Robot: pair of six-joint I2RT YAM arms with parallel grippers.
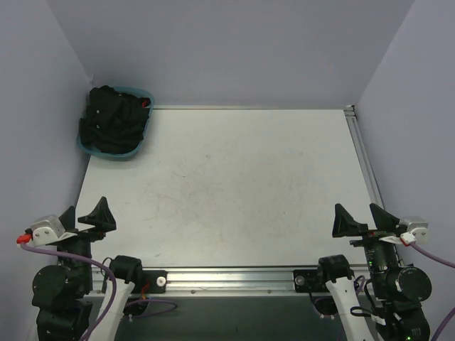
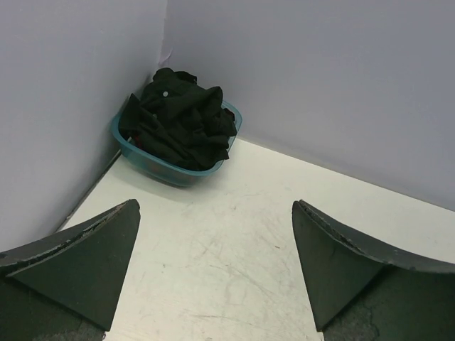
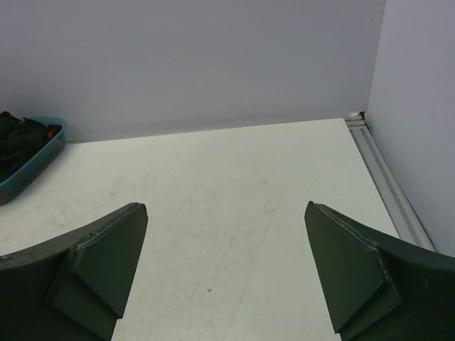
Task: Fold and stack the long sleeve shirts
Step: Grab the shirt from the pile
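Shirts (image 1: 114, 126) lie heaped in the teal basket (image 1: 117, 155) at the far-left corner, nearer the left fingers (image 1: 102, 213) than the right fingers (image 1: 346, 222), both pairs spread wide, empty.

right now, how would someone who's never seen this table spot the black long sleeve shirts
Start at the white scuffed tabletop and go to its far left corner. A teal plastic basket sits there, and the crumpled black cloth shirts are heaped in it, the only dark fabric in view.
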